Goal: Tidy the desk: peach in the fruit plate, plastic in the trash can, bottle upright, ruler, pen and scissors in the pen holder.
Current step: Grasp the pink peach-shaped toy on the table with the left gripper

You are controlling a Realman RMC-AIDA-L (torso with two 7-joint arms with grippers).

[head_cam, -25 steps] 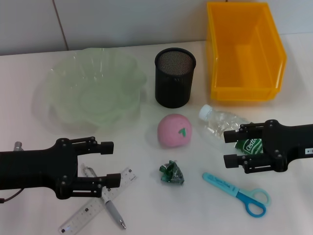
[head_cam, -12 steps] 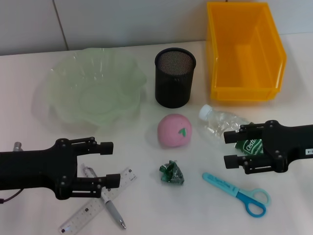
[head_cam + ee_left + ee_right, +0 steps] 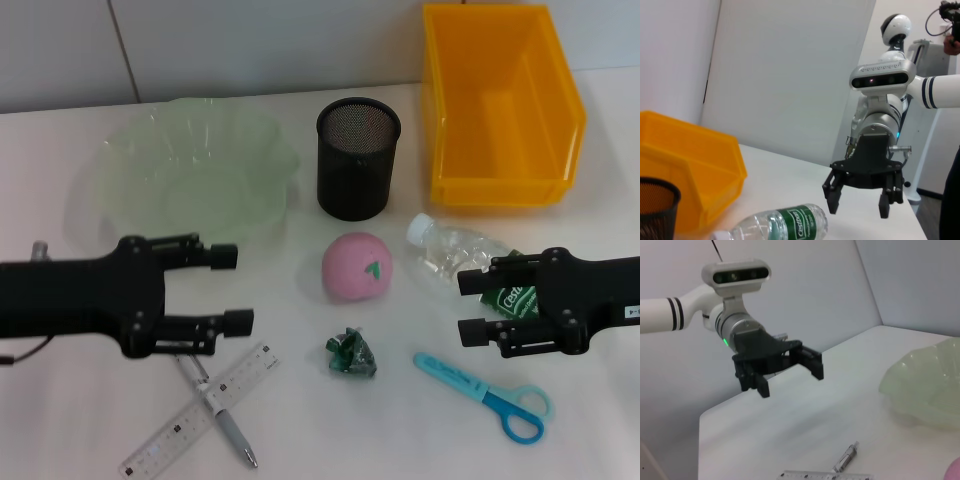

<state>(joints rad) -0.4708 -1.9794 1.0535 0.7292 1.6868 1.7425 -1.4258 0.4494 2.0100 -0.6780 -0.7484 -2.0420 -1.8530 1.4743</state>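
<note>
Claws both stand wide open and empty: the left claw (image 3: 232,288) hovers over the near-left worktop (image 3: 60,420), its fingers pointing right toward the peach (image 3: 357,267), while the right claw (image 3: 474,305) waits at the near right, its fingers reaching the near side of the lying bottle (image 3: 458,253). Just beneath and nearer than the left claw, the ruler (image 3: 200,410) and pen (image 3: 215,408) lie crossed on one another. Beyond that claw, to the far left, sits the pale green fruit plate (image 3: 120,190); the black mesh pen holder (image 3: 358,157) stands farther right, past the peach, and the orange trash can (image 3: 500,105) is at the far right. The crumpled green plastic (image 3: 351,355) rests near the peach, and the blue scissors (image 3: 486,395) lie at the near right. The step in hand looks like the left claw's approach to the peach. To do it well, it should keep its jaws spread until they straddle the round fruit at its widest line, close gently so it does not roll or squirt out, lift clear of the plastic, and lower it well inside the plate's wavy rim before letting go.
</note>
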